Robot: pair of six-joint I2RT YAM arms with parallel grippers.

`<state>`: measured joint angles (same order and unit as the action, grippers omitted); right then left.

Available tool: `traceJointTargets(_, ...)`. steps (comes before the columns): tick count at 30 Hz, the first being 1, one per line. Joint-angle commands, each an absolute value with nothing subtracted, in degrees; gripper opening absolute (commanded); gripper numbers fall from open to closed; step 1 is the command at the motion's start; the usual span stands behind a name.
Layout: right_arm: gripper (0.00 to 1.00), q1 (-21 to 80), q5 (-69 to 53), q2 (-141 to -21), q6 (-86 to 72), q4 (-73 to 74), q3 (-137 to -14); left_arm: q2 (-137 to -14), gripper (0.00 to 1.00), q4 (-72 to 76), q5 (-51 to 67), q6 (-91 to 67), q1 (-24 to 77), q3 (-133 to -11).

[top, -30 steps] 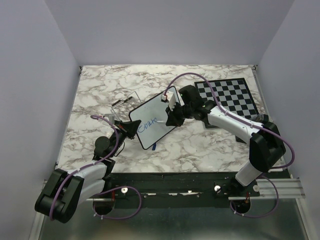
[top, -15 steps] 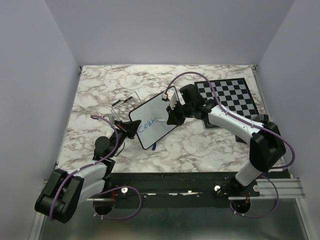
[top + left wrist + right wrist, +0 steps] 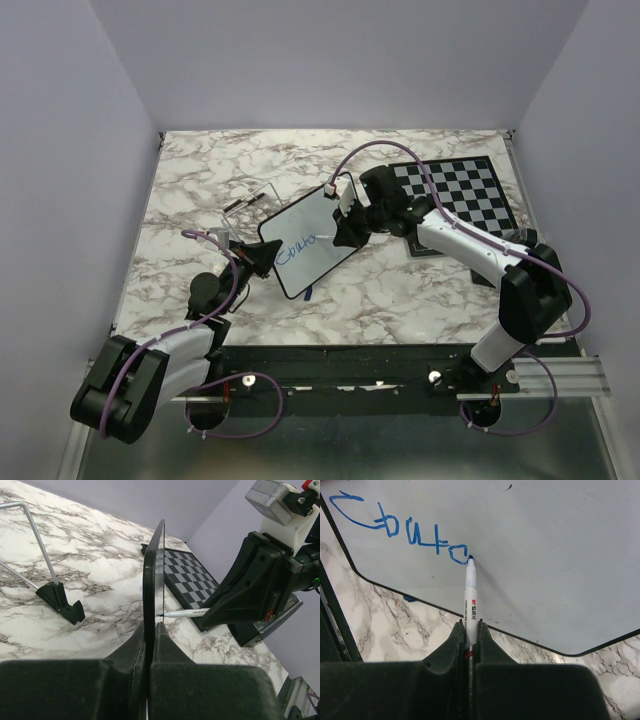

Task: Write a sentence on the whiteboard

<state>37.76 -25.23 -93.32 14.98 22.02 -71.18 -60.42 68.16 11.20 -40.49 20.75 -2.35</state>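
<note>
- Table (image 3: 400,290): marble-patterned top that carries everything listed.
- Chessboard (image 3: 455,190): lies flat at the far right corner, no part in the task.
- Whiteboard (image 3: 320,258): near the middle of the table, a little toward the left edge. It stands tilted up on its edge and is held, not lying flat.
- Left gripper (image 3: 152,630): jaws clamped on the whiteboard's near left edge, serving as its support.
- Right gripper (image 3: 470,625): jaws closed tight on the barrel of the marker, reaching in from the chessboard side.
- Wire stand (image 3: 250,200): behind the whiteboard toward the far left, apart from it, unused.
- Marker (image 3: 470,587): white barrel, blue tip touching the board at the end of the last letter.
- Sentence (image 3: 400,527): one short run of uneven blue letters so far.
- Step, as judged: writing under way, early in the sentence.
- Next move, as judged: further strokes onto the bare area, light even pressure, left grip steady against the push.
</note>
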Motion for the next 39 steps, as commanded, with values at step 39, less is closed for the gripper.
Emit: traceJointTargets(39,0.01,36.2,-27.2,-90.2,14.1,23.5,-70.9,-61.5,0.0,71.2,14.2,-39.2,21.3,-0.5)
